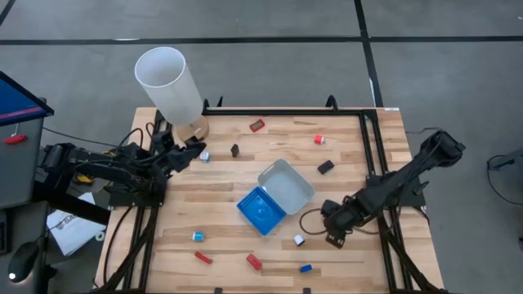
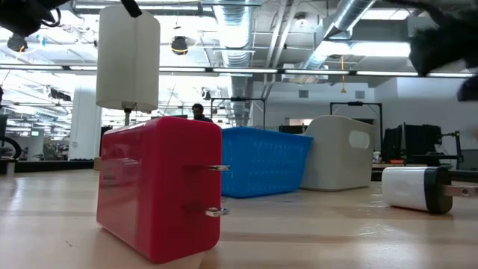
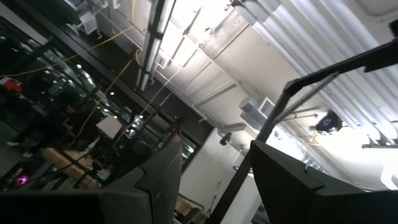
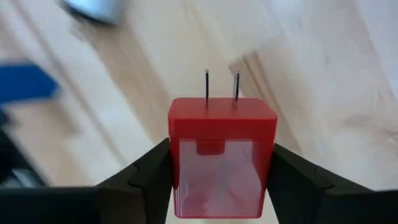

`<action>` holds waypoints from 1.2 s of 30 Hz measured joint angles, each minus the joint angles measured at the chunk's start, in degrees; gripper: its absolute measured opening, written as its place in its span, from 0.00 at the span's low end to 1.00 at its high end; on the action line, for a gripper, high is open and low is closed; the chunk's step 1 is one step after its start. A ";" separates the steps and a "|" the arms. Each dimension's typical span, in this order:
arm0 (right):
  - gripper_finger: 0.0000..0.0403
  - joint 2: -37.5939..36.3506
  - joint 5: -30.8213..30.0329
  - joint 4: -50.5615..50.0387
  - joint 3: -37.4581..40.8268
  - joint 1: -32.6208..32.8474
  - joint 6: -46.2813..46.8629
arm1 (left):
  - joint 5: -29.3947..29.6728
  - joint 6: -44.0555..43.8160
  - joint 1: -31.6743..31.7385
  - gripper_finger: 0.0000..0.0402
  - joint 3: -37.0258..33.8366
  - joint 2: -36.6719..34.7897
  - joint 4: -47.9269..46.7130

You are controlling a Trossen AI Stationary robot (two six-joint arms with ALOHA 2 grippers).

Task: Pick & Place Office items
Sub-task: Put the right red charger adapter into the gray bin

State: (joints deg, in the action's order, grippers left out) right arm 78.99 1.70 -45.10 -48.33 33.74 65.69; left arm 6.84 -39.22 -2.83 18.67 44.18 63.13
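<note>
Front edge: a red plug block [image 2: 160,187] stands on the wooden table [image 1: 245,184] closest to the low camera, its two prongs pointing sideways. A white plug block [image 2: 414,188] lies on its side a little farther back.
Right gripper [image 1: 333,229]: low over the table's right front part. Its fingers [image 4: 149,168] press both sides of a second red block [image 4: 222,155], prongs pointing away from the wrist.
Other front pieces: a flat red piece [image 1: 203,258], a blue piece [image 1: 306,268] and a blue-white piece [image 1: 198,237] lie apart on the boards.
Middle: the blue tray [image 1: 261,210] and the clear-grey tray [image 1: 286,184] sit touching side by side.
Beyond the trays: two black pieces [image 1: 325,167] and two more red pieces [image 1: 257,125] lie scattered.
Left gripper [image 1: 194,151]: at the far left, beside the wooden base of the white cylinder [image 1: 170,82]. Its fingers stand apart with nothing between them.
Room: pale ducts and strip lights overhead. A person [image 2: 199,112] shows small in the distance.
</note>
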 joint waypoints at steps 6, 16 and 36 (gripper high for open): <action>0.54 -5.60 -1.38 1.03 -6.94 -3.75 4.24 | -3.67 -0.01 0.00 0.46 0.05 -0.81 -0.19; 0.50 -4.84 -2.58 12.38 -20.93 -18.18 0.86 | -9.23 2.19 0.00 0.46 0.05 -3.54 -0.13; 0.52 22.10 -1.74 -18.81 -48.44 -28.29 -19.32 | -11.73 7.44 -0.11 0.46 0.02 -16.11 -6.95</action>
State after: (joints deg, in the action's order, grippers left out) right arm 101.09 -0.04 -63.91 -96.77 5.45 46.37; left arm -4.89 -31.78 -2.94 18.70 28.08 56.19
